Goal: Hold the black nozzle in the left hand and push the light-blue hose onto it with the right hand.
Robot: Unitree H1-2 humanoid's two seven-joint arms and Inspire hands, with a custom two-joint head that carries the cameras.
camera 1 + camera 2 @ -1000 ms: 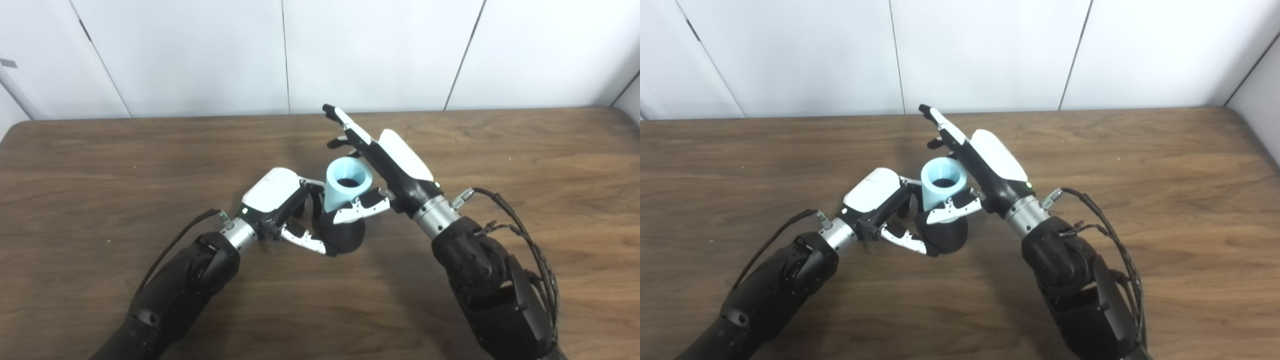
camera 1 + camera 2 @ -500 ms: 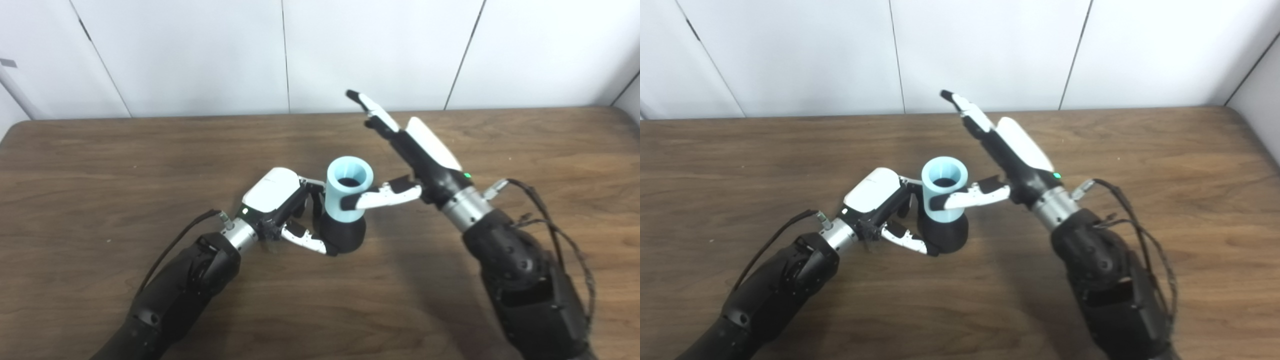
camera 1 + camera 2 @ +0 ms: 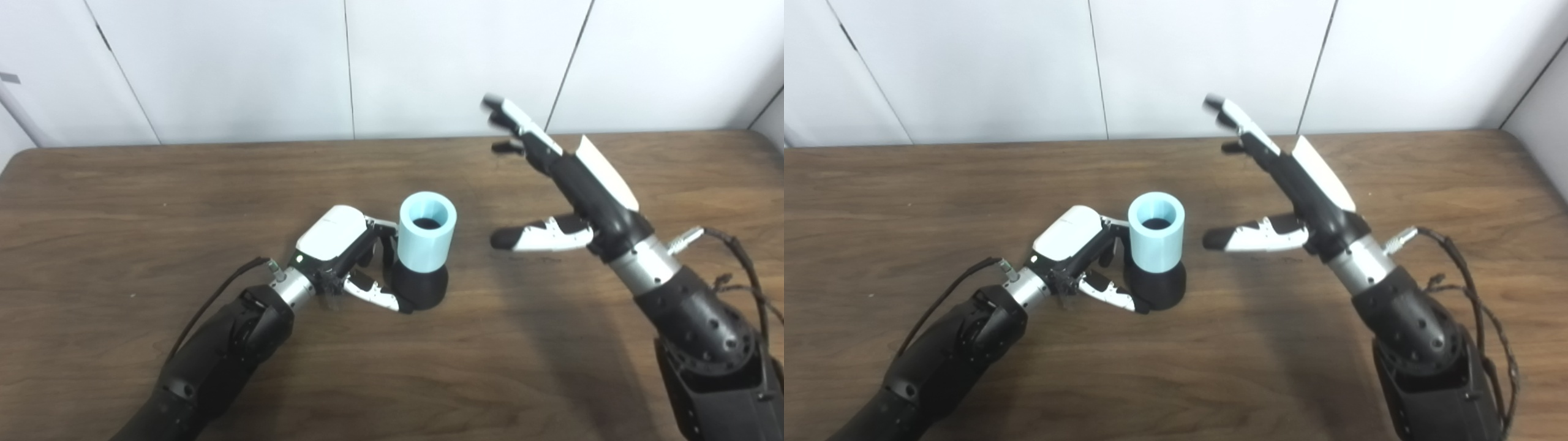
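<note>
Light-blue hose (image 3: 427, 239) stands upright on the black nozzle (image 3: 420, 288), mid-worktop, open bore facing up, lower end seated over the nozzle's top with only the flared black base showing. What changed: a second ago the right hand (image 3: 566, 184) was open with its thumb across the hose, half a second ago only its thumb was touching the sleeve, now it has let go and pulled off toward 3 o'clock and up, well apart from the hose, fingers spread, thumb pointing back toward 9, holding nothing. Fingertips are motion-blurred, so it looks to be mid-retreat. Hose didn't shift or tilt when released, so the fit looks self-supporting; I'd call the push done or near done, though how deep it's seated can't be read from here. Left hand (image 3: 343, 257) hasn't moved: it sits at 9 o'clock of the nozzle, fingers curled around the base, thumb pressed on the near side, pinning it down. Likely only the left release remains. Worktop (image 3: 122, 196) is dark brown woodgrain with nothing else showing on it. Behind, at 12, plain white wall panels (image 3: 233, 67) with thin dark seams.
</note>
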